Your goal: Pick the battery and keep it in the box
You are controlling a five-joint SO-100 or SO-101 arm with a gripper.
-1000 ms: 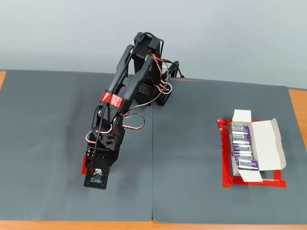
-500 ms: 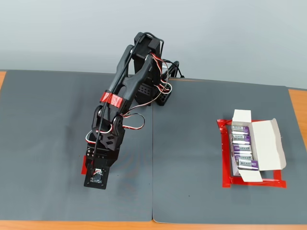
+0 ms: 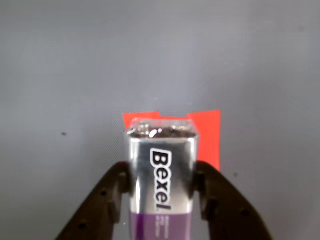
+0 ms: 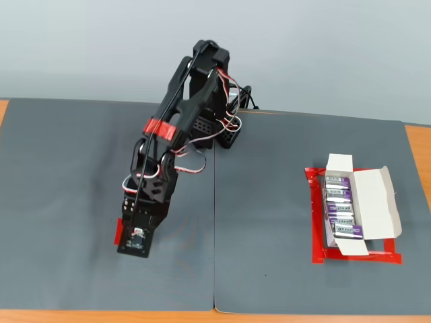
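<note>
In the wrist view the battery (image 3: 161,175) stands upright between my gripper's (image 3: 161,172) black fingers (image 3: 116,192), silver on top with "Bexel" lettering and purple below. The gripper is shut on it, just above a flat red tape patch (image 3: 206,134) on the grey mat. In the fixed view my gripper (image 4: 135,234) hangs over the left mat, and the wrist hides the battery. The white box (image 4: 377,202) lies far to the right with its flaps open and several identical batteries (image 4: 340,205) lined up inside.
A red tape frame (image 4: 315,225) outlines the box. The arm's base (image 4: 222,131) stands at the back middle of the grey mat (image 4: 269,222). The orange table edge (image 4: 417,145) shows at the right.
The arm has risen a little, with the elbow higher and the wrist shifted slightly up and left over the red patch.
</note>
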